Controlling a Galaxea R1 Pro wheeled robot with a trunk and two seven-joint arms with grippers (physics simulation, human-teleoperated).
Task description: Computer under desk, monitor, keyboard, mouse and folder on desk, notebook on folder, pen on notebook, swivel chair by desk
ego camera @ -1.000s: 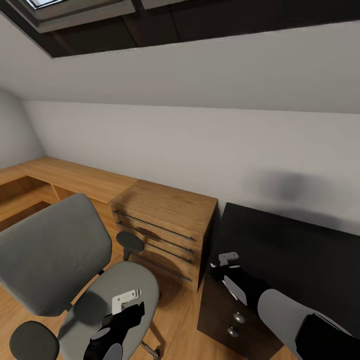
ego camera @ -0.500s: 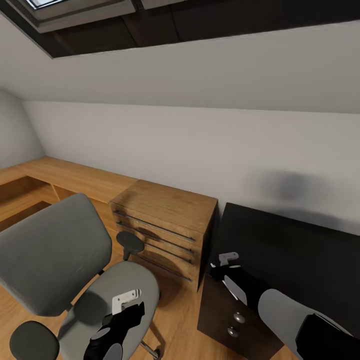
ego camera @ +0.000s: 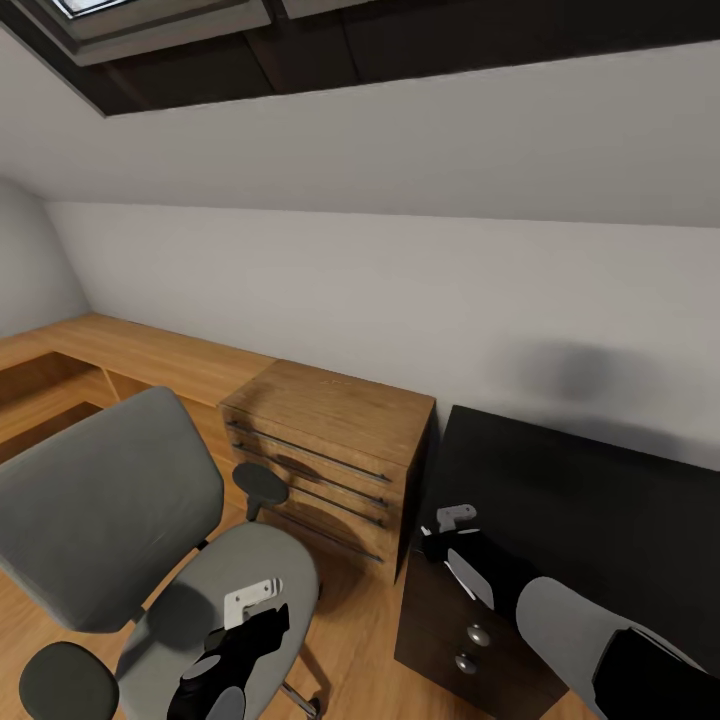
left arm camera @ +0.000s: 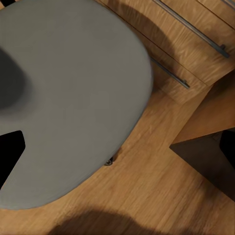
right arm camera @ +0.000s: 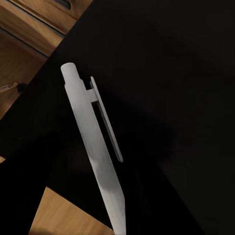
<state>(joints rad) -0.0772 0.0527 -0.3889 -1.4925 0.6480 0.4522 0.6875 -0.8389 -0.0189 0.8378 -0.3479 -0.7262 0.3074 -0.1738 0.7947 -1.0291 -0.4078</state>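
Observation:
The grey swivel chair [ego camera: 100, 510] stands at the lower left, and its seat [left arm camera: 73, 98] is bare. My left gripper [ego camera: 262, 625] hovers over the seat's front part, open and holding nothing. The glossy black desk [ego camera: 590, 510] is at the right. My right gripper [ego camera: 440, 545] hangs above the desk's near left corner, shut on a white pen [right arm camera: 95, 147]. The pen's clip is seen from the side in the right wrist view, over the black desk top [right arm camera: 171, 58]. A white sliver of the pen [ego camera: 461, 576] shows under the right hand.
A light-wood cabinet [ego camera: 330, 420] with metal bar handles stands between chair and desk, against the white wall. A low wooden shelf unit [ego camera: 150, 355] runs along the wall to the left. Desk drawers with silver knobs [ego camera: 478, 634] face me. Wooden floor [left arm camera: 147, 186] lies under the chair.

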